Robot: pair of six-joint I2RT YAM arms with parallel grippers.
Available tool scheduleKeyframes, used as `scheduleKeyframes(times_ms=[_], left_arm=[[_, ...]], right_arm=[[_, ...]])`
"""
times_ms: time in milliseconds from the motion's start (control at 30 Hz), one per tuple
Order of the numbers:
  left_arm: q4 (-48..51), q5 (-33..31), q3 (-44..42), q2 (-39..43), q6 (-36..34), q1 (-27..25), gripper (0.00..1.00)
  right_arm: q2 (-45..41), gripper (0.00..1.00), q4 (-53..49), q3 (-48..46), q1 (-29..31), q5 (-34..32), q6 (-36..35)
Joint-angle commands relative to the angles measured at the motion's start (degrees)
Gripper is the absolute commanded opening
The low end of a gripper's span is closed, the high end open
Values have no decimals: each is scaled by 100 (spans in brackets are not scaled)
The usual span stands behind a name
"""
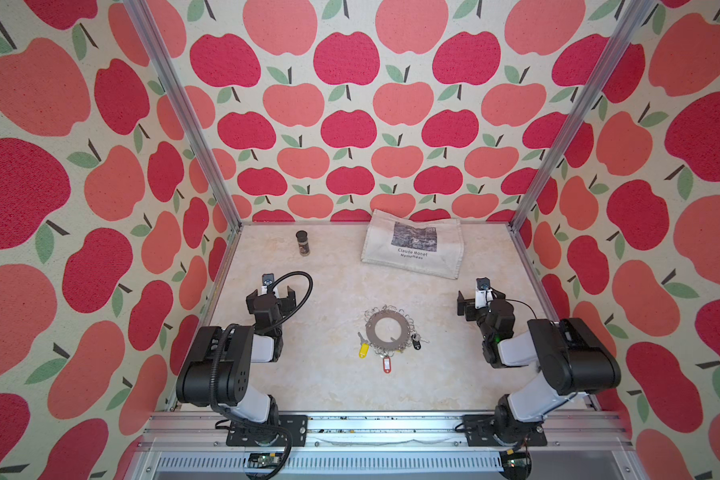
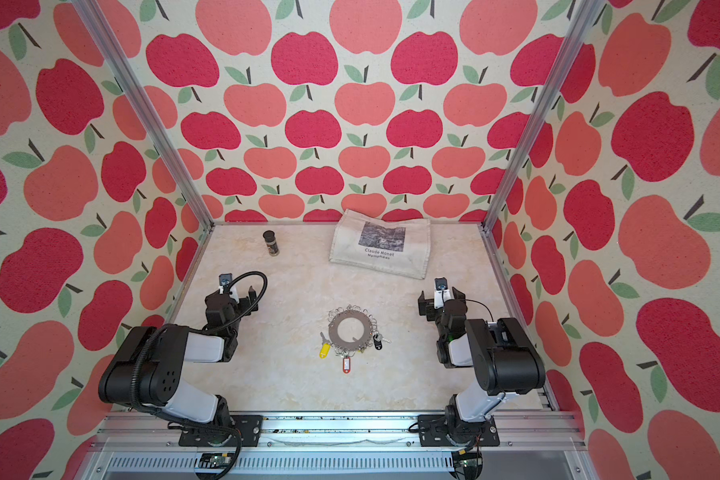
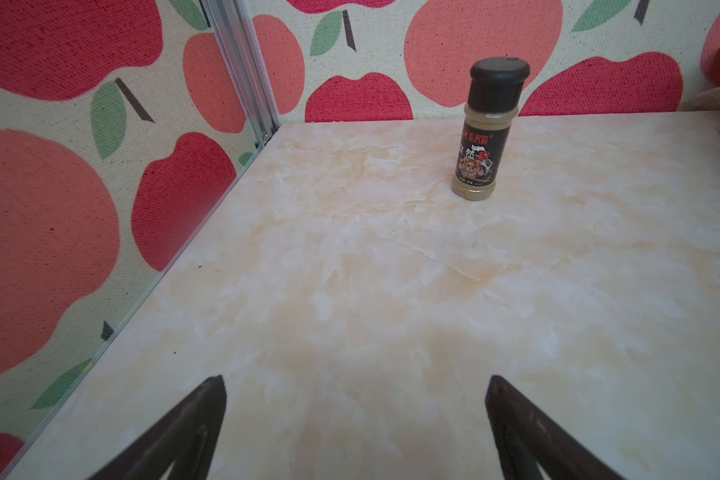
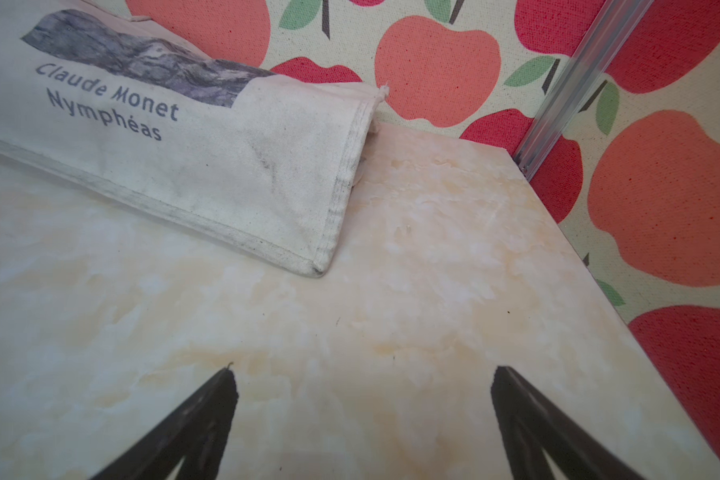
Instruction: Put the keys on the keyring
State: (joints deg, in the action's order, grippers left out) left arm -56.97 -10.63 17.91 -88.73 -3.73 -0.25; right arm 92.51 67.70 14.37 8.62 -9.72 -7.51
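No step begun, by the look of it. Left hand (image 3: 356,380) and right hand (image 4: 362,372) are spread open, empty, well apart from keyring (image 1: 371,330). Keys (image 1: 416,343), by its right rim, likely must be grasped next.

Top views overlook table (image 1: 329,386); wrist views skim it.

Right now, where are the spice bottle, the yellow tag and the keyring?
spice bottle (image 3: 480,153), left wrist view, on its dark label.
yellow tag (image 1: 363,350), in a top view, on the middle of the tag.
keyring (image 1: 372,328), in a top view, on the flat grey band left of its hole.
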Motion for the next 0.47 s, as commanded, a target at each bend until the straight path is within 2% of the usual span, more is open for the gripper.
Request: scheduleKeyframes(times_ms=[0,100,233,433], left_arm=[[-211,13,72,-24,155,34,100],[-203,17,72,-26,157,34,99],[-199,17,72,-30,153,34,99],[-210,20,72,-30,160,35,99]], right_arm=[[74,99,536,-13,95,-527,-61],[138,99,646,-8,179,-946,-65],[129,99,562,46,218,-1143,-34],[153,99,678,-5,213,-1164,-37]])
